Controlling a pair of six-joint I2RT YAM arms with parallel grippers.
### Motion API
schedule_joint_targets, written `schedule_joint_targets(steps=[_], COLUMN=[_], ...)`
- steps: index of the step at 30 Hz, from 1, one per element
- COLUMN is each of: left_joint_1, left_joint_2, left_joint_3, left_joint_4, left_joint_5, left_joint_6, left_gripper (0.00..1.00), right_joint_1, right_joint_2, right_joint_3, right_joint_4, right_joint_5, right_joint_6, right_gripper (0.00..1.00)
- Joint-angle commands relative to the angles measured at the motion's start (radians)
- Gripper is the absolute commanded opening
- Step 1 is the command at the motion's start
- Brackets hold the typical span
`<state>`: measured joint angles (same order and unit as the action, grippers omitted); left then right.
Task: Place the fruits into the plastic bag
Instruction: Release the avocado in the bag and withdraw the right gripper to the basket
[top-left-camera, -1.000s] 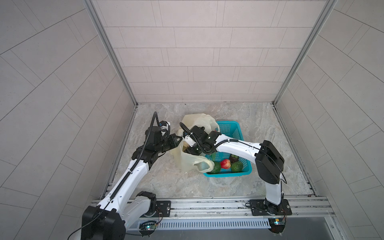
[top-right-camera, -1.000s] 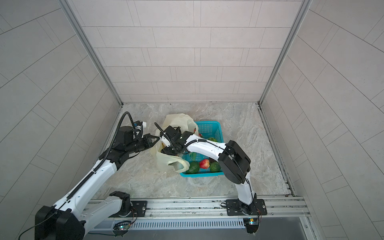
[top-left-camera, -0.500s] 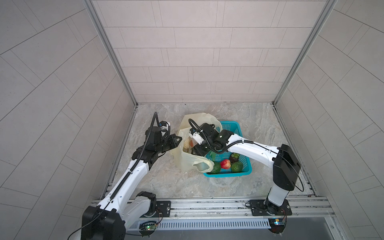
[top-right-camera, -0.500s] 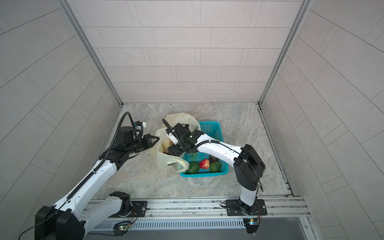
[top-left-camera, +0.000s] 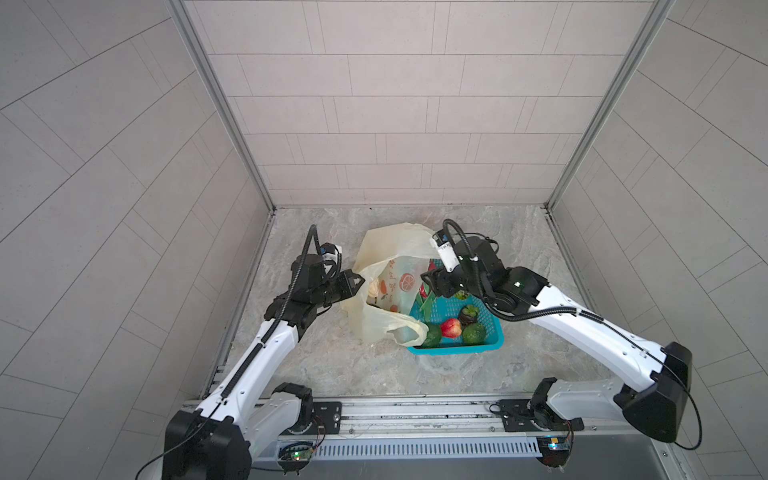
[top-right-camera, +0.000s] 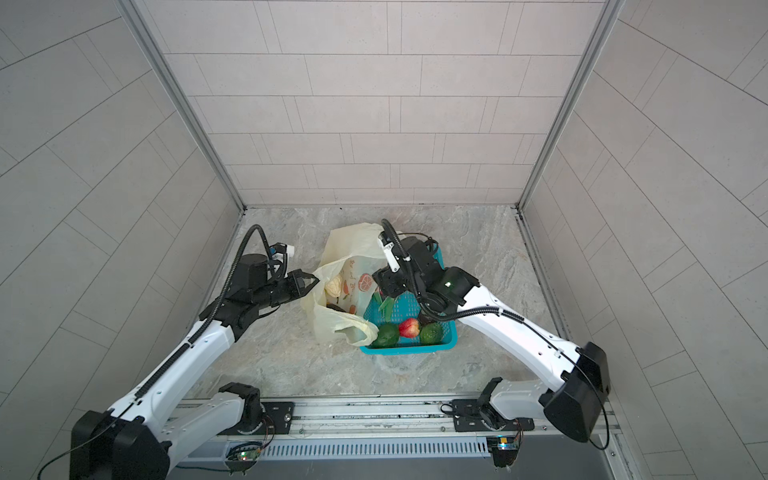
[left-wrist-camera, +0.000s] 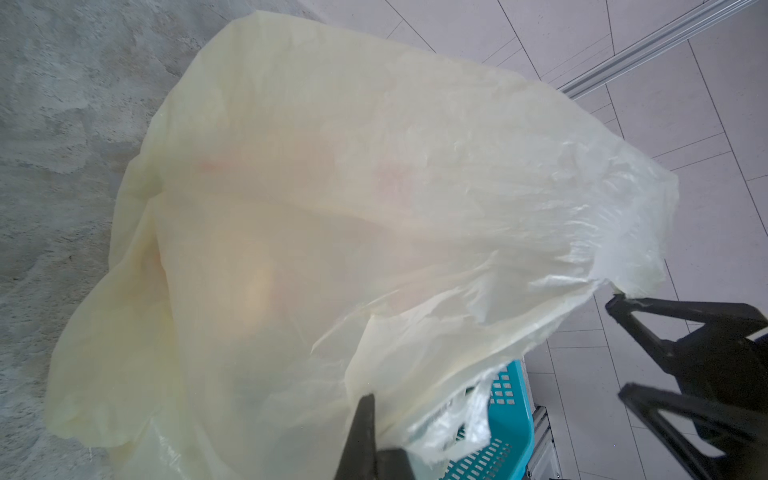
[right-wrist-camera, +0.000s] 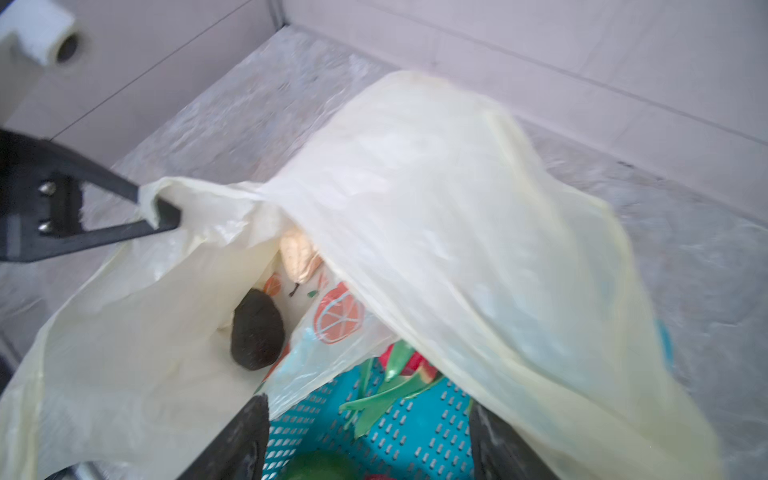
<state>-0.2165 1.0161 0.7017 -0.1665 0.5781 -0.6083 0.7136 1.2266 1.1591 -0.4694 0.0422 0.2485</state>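
The cream-yellow plastic bag (top-left-camera: 390, 253) (top-right-camera: 353, 249) (left-wrist-camera: 332, 199) (right-wrist-camera: 436, 199) stands against the left side of the teal basket (top-left-camera: 494, 332) (top-right-camera: 451, 332). My left gripper (top-left-camera: 358, 282) (top-right-camera: 311, 284) (left-wrist-camera: 374, 449) (right-wrist-camera: 160, 208) is shut on the bag's rim and holds the mouth up. A dark fruit (right-wrist-camera: 257, 332) lies inside the bag. In the basket lie a red apple (top-left-camera: 451, 328) (top-right-camera: 409, 327), two avocados (top-left-camera: 473, 333) (top-right-camera: 386, 335), a dark purple fruit (top-left-camera: 469, 313) and the dragon fruit (top-left-camera: 428, 296) (right-wrist-camera: 401, 361). My right gripper (top-left-camera: 432, 284) (top-right-camera: 384, 286) (right-wrist-camera: 370, 440) hovers open and empty over the dragon fruit.
The bag's far flap drapes over the basket's (right-wrist-camera: 415, 432) back left corner. Tiled walls close in the marble floor (top-left-camera: 332, 365) on three sides. The rail (top-left-camera: 415, 411) with both arm bases runs along the front.
My right gripper has pulled out of the bag's mouth and moved right, over the basket's left end; its elbow swung out to the right. The left gripper has stayed put, holding the rim.
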Motion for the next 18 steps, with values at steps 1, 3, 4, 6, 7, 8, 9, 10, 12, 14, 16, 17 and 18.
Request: schedule_joint_targets(steps=[1, 3, 4, 6, 7, 8, 9, 10, 12, 14, 16, 17, 18], left_joint_1=[-0.005, -0.005, -0.006, -0.007, -0.006, -0.007, -0.006, -0.006, -0.007, -0.007, -0.008, -0.009, -0.008], left_joint_2=[0.004, 0.006, 0.005, 0.006, 0.008, 0.009, 0.01, 0.01, 0.014, 0.016, 0.019, 0.019, 0.018], left_joint_3=[-0.001, -0.001, -0.001, -0.001, 0.001, 0.003, 0.004, 0.008, 0.009, 0.012, 0.013, 0.013, 0.015], left_joint_4=[0.025, 0.025, 0.025, 0.027, 0.026, 0.027, 0.027, 0.025, 0.025, 0.024, 0.025, 0.025, 0.023], left_joint_5=[-0.013, -0.019, -0.023, -0.026, -0.028, -0.028, -0.027, -0.026, -0.025, -0.025, -0.024, -0.024, -0.025], left_joint_6=[0.019, 0.019, 0.019, 0.019, 0.019, 0.019, 0.019, 0.02, 0.019, 0.019, 0.019, 0.019, 0.02], left_gripper=[0.0, 0.0, 0.0, 0.0, 0.0, 0.0, 0.0, 0.0, 0.0, 0.0, 0.0, 0.0, 0.0], right_joint_1=[-0.069, -0.135, -0.17, -0.228, -0.251, -0.256, -0.256, -0.256, -0.255, -0.253, -0.244, -0.235, -0.223], right_joint_2=[-0.105, -0.16, -0.187, -0.224, -0.232, -0.232, -0.226, -0.216, -0.194, -0.17, -0.141, -0.13, -0.118], right_joint_3=[-0.086, -0.149, -0.189, -0.255, -0.281, -0.297, -0.31, -0.321, -0.343, -0.365, -0.378, -0.38, -0.382], right_joint_4=[0.014, -0.015, -0.021, -0.025, -0.027, -0.031, -0.039, -0.039, -0.035, -0.031, -0.03, -0.033, -0.031], right_joint_5=[0.179, 0.218, 0.22, 0.188, 0.155, 0.138, 0.117, 0.073, 0.002, -0.055, -0.097, -0.098, -0.1], right_joint_6=[0.114, 0.208, 0.251, 0.3, 0.307, 0.306, 0.3, 0.284, 0.263, 0.251, 0.241, 0.24, 0.231], right_gripper=[0.72, 0.72, 0.72, 0.71, 0.71, 0.7, 0.7, 0.7, 0.68, 0.67, 0.65, 0.65, 0.65])
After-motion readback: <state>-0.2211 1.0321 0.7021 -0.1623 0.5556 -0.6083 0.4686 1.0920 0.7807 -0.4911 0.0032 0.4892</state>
